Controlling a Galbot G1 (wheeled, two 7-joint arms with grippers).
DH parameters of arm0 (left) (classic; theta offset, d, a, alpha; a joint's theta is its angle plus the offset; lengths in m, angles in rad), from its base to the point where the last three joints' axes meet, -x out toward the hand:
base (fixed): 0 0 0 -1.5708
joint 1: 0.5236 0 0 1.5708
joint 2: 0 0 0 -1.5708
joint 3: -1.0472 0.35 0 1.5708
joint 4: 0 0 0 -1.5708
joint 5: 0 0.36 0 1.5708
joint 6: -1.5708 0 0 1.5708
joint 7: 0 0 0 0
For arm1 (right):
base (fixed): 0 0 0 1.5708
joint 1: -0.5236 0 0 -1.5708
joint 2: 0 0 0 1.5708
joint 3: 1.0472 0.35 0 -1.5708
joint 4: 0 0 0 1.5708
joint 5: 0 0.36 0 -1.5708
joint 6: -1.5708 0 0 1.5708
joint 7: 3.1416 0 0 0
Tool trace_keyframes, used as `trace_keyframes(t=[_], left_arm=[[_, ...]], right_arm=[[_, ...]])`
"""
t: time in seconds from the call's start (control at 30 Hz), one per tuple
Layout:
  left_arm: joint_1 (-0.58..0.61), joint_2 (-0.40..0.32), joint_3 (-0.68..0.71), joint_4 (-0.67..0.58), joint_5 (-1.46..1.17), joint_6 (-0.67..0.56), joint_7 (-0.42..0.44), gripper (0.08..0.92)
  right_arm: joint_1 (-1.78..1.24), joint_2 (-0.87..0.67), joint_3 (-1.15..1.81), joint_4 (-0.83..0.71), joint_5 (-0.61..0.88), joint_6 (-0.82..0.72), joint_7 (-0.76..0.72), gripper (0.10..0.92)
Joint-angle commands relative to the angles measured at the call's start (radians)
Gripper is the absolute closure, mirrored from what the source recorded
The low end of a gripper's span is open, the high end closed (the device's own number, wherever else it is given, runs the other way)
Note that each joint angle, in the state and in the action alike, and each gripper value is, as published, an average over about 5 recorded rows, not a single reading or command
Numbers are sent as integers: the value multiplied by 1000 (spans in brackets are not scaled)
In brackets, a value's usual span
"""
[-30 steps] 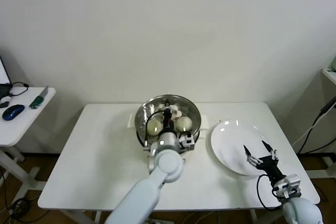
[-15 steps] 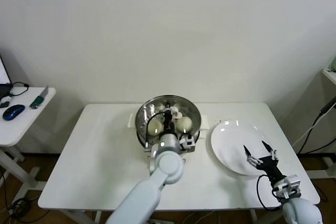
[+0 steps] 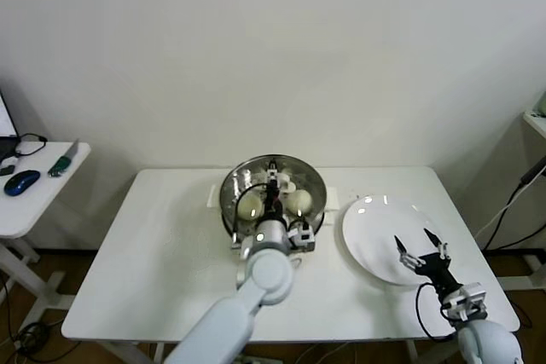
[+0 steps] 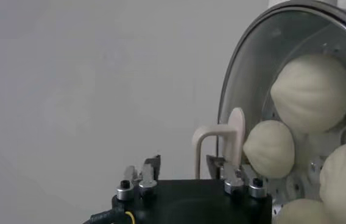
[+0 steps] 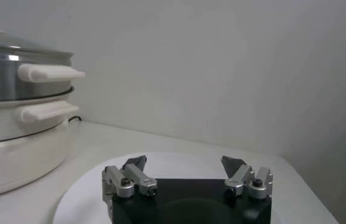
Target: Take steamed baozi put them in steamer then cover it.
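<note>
Head view: the round clear glass cover [image 3: 273, 187] sits on the shiny stainless-steel steamer [image 3: 231, 207], enclosing the cream-white baozi [image 3: 250, 205]. The left gripper [image 3: 273, 178] hangs directly above it.

Left wrist view: fingers spread, straddling the cream bar handle [image 4: 217, 141], gripping nothing.

Right wrist view: the right gripper [image 5: 185, 167] is open, empty, parked over the flat white plate [image 5: 185, 159].

Bright even indoor light, glare on the plate [image 3: 380, 232], faint shadows.

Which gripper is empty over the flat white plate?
The right gripper, open and empty above the flat white round plate. The left gripper is at the clear glass lid.
</note>
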Motion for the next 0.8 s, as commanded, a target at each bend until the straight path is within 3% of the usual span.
trace_keyframes(t=[0.03, 0.27, 0.4, 0.63, 0.8], left_arm=[[47, 86, 2, -181, -41, 50, 16, 420], [137, 169, -43, -311, -83, 50, 8, 223], [211, 227, -91, -387, -152, 50, -33, 181], [376, 291, -265, -509, -444, -2, -297, 177], [515, 286, -474, -536, -739, -143, -457, 177]], right_arm=[[10, -1, -13, 13, -19, -46, 18, 203], [20, -16, -27, 47, -41, -113, 28, 203], [22, -19, -27, 53, -33, -118, 32, 203], [15, -26, -21, 59, -8, -114, 36, 203], [10, -26, -20, 63, -5, -102, 28, 203]])
